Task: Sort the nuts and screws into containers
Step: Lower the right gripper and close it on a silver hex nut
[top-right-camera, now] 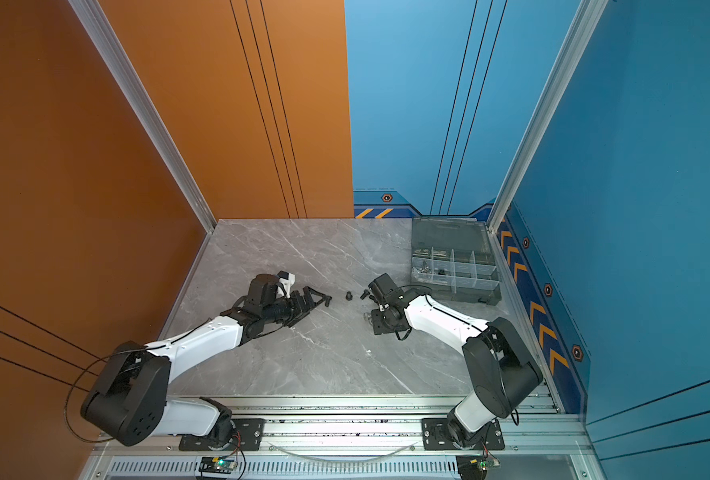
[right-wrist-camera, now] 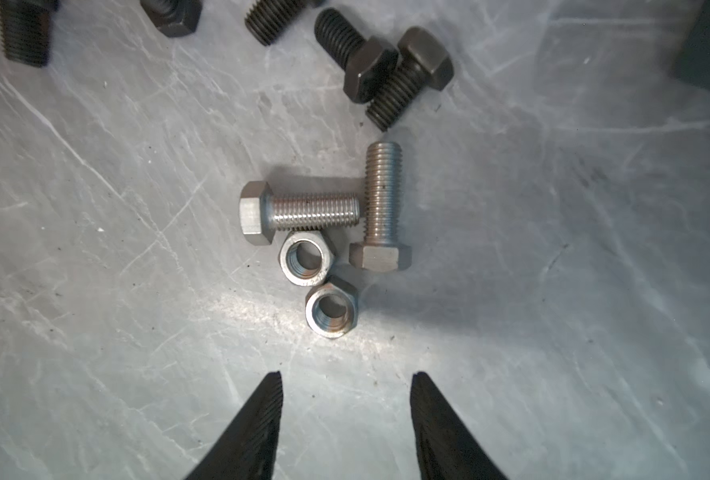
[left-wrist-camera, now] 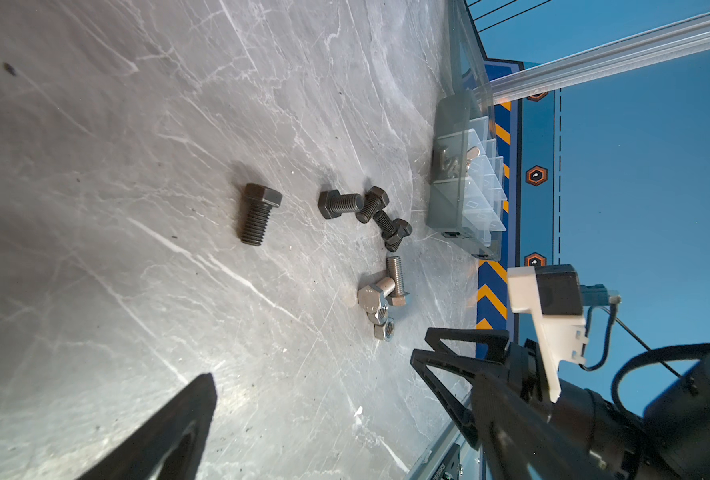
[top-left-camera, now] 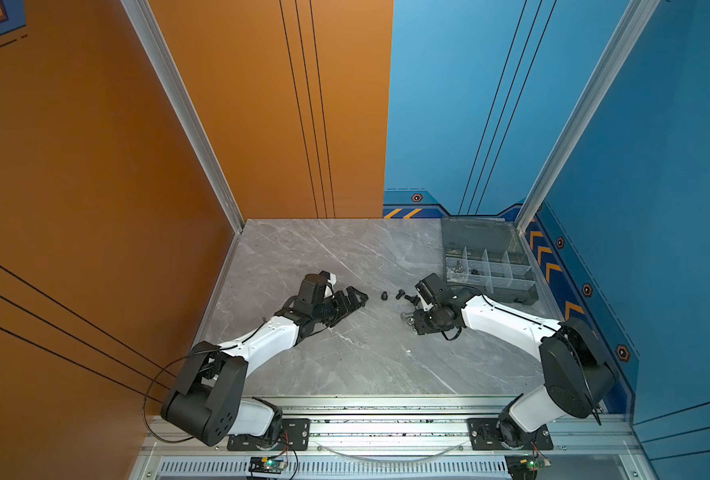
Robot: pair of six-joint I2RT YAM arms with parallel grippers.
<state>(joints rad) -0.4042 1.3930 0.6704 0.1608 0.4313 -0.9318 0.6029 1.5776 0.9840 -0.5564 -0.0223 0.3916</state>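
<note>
Nuts (right-wrist-camera: 331,307), silver pair, touching, flat on table (right-wrist-camera: 95,332), centre of right wrist frame, straight above right gripper (right-wrist-camera: 345,382); jaws spread, empty. Silver screws (right-wrist-camera: 299,214) abutting beyond. Left gripper (top-left-camera: 359,297) farther off, jaws open.

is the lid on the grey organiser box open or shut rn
Open. In both top views the lid is swung back at the far side of the organiser box, leaving its compartments uncovered.

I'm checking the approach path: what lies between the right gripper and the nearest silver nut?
Nothing. In the right wrist view, only bare marble tabletop separates the open right gripper from the nearest silver nut.
</note>
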